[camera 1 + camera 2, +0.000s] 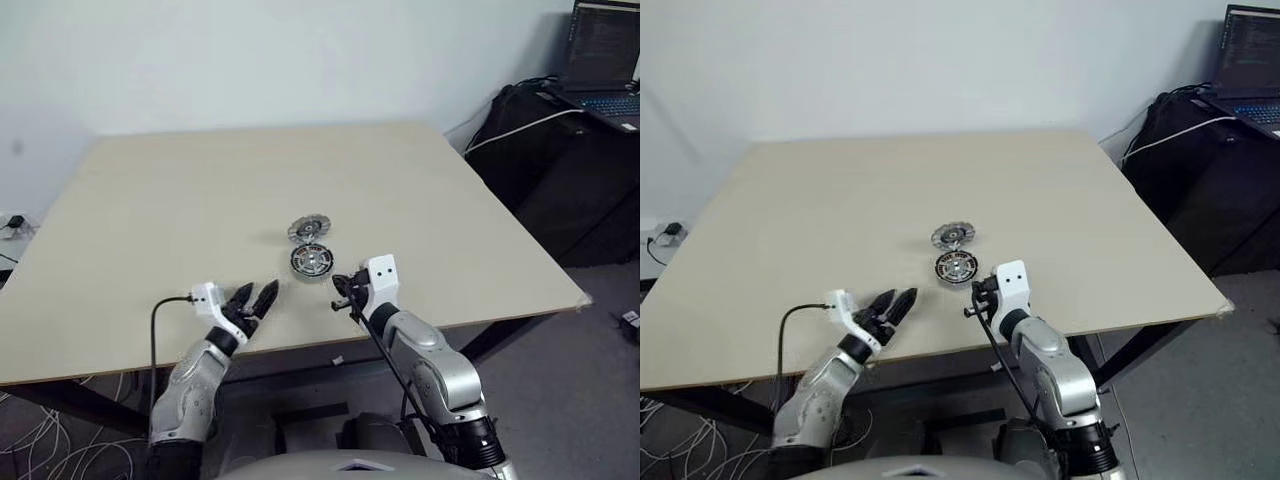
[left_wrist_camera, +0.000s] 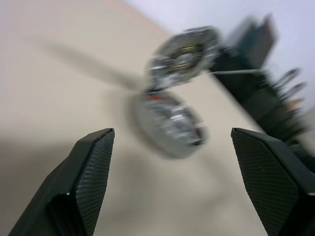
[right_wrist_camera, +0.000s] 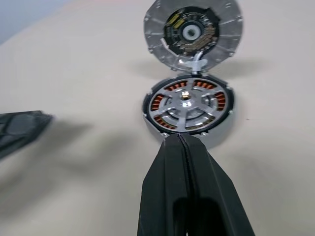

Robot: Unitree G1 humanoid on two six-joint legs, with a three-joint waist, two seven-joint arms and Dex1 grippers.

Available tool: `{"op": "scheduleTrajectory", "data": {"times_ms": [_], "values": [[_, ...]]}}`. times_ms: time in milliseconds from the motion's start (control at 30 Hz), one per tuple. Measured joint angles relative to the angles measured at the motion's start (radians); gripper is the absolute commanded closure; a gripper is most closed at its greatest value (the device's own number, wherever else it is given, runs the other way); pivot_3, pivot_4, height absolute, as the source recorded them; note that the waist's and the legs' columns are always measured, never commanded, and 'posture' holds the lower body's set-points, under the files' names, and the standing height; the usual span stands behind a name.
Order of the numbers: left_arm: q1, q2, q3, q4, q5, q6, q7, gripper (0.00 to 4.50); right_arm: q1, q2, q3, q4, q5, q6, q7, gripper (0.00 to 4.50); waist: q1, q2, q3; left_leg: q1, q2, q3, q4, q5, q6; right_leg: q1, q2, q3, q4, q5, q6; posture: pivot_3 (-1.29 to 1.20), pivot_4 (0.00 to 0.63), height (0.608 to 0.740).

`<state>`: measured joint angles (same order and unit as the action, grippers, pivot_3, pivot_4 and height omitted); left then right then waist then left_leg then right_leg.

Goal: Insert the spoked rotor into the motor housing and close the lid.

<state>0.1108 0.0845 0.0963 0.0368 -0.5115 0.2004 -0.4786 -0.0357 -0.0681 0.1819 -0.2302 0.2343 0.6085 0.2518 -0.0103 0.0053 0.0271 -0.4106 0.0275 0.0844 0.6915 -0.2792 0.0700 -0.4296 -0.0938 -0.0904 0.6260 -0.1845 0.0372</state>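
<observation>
Beige table [image 1: 180,200], w/ the motor housing [image 3: 187,104] sitting flat near the middle of its front half. In the right wrist view the spoked rotor [image 3: 187,106] is already seated inside it: silver spokes & hub on top, copper-brown windings showing thru the gaps betw. spokes. The lid [image 3: 192,32] stands open, tilted up just behind the housing & touching it at the far rim, where a small white tab seems to join them; its inner face w/ dark & gold parts around a pale centre faces the robot. Right gripper [image 1: 341,291] has its 2 black fingers pressed fully together, holding nothing, tips just short of the housing's near edge, pointing at it; can't tell if they touch it. Left gripper [image 1: 254,299] is spread wide, empty, over the front strip of the table, to the left of the housing & a bit nearer the robot, apart from it; its fingers [image 2: 91,169] frame the housing & lid in the left wrist view. Black bag [image 1: 540,150] w/ a laptop [image 1: 605,70] on top stands off the table's right side. Loose white cables [image 1: 60,440] on the floor at left.
</observation>
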Motion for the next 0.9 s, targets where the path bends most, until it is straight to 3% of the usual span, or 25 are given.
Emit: {"op": "scheduleTrajectory", "data": {"times_ms": [233, 500, 900], "values": [[-0.111, 0.039, 0.025, 0.008, 0.149, -0.150, 0.068, 0.50, -0.097, 0.000, 0.020, 0.127, -0.029, -0.045, 0.029, 4.50, 0.000, 0.000, 0.000, 0.000, -0.001, 0.001, 0.000, 0.000, 0.000, 0.000, 0.000, 0.000, 0.000, 0.000, 0.000, 0.00, 0.000, 0.740], [-0.188, -0.014, -0.046, 0.037, 0.160, -0.191, 0.043, 0.50, -0.209, 0.008, 0.029, 0.284, -0.077, -0.104, 0.033, 4.50, -0.003, 0.000, 0.000, -0.001, -0.001, 0.003, 0.000, 0.003, 0.005, 0.003, 0.002, 0.002, 0.000, 0.001, 0.001, 0.00, 0.000, 0.740], [-0.106, 0.008, -0.198, 0.047, 0.232, -0.231, -0.069, 0.50, -0.381, 0.035, 0.031, 0.468, -0.151, -0.149, 0.026, 4.50, -0.015, 0.000, 0.000, -0.001, 0.000, 0.003, 0.000, 0.004, 0.005, 0.002, 0.003, 0.003, 0.001, 0.001, 0.001, 0.00, 0.000, 0.740]]}}
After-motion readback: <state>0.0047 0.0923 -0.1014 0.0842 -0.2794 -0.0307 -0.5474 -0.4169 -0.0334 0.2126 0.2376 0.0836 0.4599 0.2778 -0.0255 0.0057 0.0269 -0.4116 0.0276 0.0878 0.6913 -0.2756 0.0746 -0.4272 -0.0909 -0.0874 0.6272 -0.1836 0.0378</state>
